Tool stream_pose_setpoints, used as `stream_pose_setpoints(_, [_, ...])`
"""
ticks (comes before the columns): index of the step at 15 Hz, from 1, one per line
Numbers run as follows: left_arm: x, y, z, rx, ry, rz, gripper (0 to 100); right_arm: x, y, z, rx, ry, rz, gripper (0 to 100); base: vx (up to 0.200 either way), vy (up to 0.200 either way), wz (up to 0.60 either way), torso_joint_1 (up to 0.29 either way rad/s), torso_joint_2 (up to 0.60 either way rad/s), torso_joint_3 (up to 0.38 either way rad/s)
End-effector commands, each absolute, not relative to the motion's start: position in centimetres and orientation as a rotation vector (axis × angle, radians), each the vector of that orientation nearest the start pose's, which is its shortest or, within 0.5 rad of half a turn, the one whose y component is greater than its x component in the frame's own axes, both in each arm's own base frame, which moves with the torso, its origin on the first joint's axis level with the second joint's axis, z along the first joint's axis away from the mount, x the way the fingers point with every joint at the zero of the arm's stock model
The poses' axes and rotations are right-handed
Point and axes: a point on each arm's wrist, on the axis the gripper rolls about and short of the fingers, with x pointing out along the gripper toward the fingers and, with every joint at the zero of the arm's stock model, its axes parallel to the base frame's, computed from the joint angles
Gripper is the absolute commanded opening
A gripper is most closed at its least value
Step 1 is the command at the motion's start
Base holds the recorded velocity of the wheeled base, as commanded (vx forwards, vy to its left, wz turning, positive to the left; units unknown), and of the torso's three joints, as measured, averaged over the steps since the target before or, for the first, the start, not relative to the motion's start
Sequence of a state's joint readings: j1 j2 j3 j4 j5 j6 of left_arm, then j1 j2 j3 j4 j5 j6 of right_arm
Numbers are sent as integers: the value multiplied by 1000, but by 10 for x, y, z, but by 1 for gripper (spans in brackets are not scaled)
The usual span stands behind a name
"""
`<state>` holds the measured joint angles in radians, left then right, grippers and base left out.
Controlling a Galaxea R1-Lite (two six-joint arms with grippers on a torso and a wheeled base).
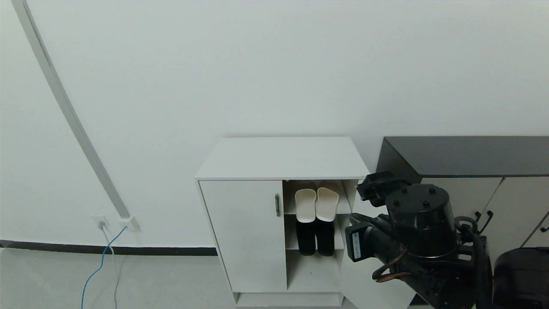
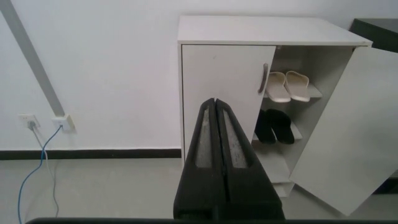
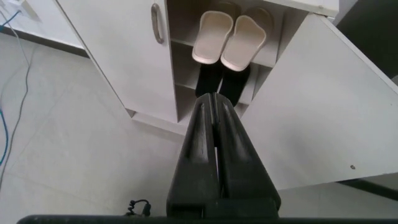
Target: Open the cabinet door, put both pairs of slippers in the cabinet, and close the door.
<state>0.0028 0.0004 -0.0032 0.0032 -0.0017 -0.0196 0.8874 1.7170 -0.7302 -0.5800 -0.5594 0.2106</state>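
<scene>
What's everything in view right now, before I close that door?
cabinet: one, white, against the wall
open door: one, white, cabinet's right side, swung out
closed door: one, white, left side
handle: one, grey, on the closed door's inner edge
white slippers: one pair, top shelf
black slippers: one pair, shelf below
dark-topped cabinet: one, right of the white one
wall sockets: two, white, low on the wall, left
blue cable: one, from a socket to the floor
cable duct: one, pale, slanting up the wall
skirting: black, along the wall's foot
left gripper: fingers shut, empty
right gripper: fingers shut, empty, facing the shelves
</scene>
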Motion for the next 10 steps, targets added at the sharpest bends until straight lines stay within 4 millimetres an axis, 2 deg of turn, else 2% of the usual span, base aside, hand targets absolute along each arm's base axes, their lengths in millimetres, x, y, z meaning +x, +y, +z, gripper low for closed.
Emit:
stream_pose_setpoints(1, [-23, 0, 76, -21, 0, 2, 0, 195, 220, 153, -65, 340, 289, 0, 0, 0, -600, 2, -2, 2])
stream_pose_setpoints(3, [-23, 0, 76, -20, 0, 2, 0, 195, 220, 152, -68, 339, 289, 0, 0, 0, -600, 0, 0, -2])
stream_pose_setpoints(10, [-23, 0, 76, -20, 2, 2, 0, 197, 221, 149, -75, 344, 285, 0, 0, 0, 0, 0, 0, 0])
